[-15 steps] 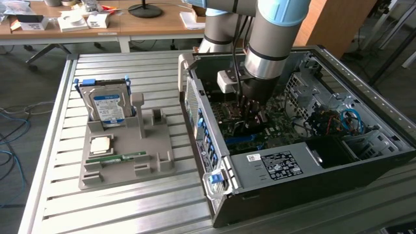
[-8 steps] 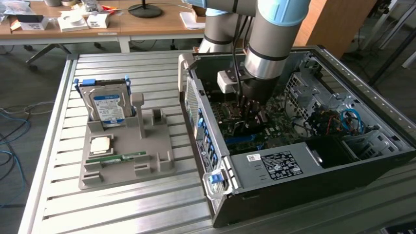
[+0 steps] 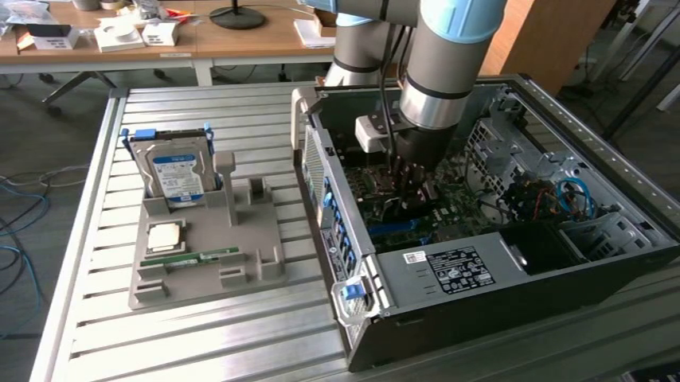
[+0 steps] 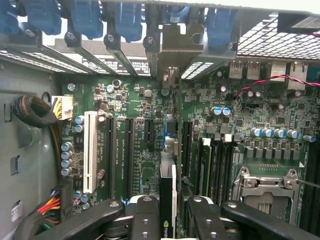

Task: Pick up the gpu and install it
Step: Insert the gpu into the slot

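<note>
— Down inside the case (image 3: 510, 294), well into the install step, looks like. Holds the gpu (image 4: 166, 186) edge-on in the gripper (image 4: 172, 207), fingers (image 4: 145, 217) narrow and pinched on it from both sides. No pickup left to do.

— Yep, agree. Stands over the board (image 4: 130, 100) among the long slots, bracket (image 4: 172, 47) up at the rear openings under the blue latches. Can't tell if seated or just hovering over a slot though.

— Same, can't call it. Probably needs the gpu edge dead parallel to the slot and the bracket tucked into its opening, with a straight push and no tilt. Tight in there too, ram slots (image 4: 206, 165) just beside.

— And outside?

— Parked on a slatted metal table (image 3: 212, 334). Beside the case, a grey tray (image 3: 255, 274) with a hard drive (image 3: 175, 171) upright, a chip (image 3: 165, 236) and a memory stick (image 3: 191, 257) lying flat. Behind, wooden desks (image 3: 244, 44) with boxes and a lamp base (image 3: 236, 16). Loose cables (image 3: 16, 207) on the floor at the exterior view's left.
</note>
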Controlling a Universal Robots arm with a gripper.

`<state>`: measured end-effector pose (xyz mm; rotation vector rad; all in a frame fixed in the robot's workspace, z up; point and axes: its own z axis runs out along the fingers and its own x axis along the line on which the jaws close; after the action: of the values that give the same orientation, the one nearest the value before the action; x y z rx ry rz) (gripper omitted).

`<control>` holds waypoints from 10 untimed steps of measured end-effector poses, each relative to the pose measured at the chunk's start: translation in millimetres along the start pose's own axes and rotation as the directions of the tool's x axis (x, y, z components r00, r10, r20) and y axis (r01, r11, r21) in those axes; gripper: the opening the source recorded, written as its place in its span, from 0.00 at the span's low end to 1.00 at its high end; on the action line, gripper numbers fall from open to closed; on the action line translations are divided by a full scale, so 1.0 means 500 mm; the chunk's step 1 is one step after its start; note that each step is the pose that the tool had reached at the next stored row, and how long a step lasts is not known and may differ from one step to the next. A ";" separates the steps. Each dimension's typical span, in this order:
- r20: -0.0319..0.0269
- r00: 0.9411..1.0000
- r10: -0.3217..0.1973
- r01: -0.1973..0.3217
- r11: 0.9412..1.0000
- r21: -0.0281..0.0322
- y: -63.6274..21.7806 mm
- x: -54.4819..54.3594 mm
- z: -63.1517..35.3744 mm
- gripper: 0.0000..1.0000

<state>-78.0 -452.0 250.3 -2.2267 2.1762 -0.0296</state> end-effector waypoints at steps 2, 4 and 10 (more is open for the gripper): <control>0.000 1.000 0.000 0.000 1.000 0.001 0.000 0.000 0.000 0.26; 0.000 1.000 0.000 0.000 1.000 0.001 0.001 0.000 0.000 0.26; 0.000 1.000 0.000 0.000 1.000 0.001 0.002 0.000 0.000 0.26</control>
<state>-78.9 -452.0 250.3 -2.2256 2.1760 -0.0311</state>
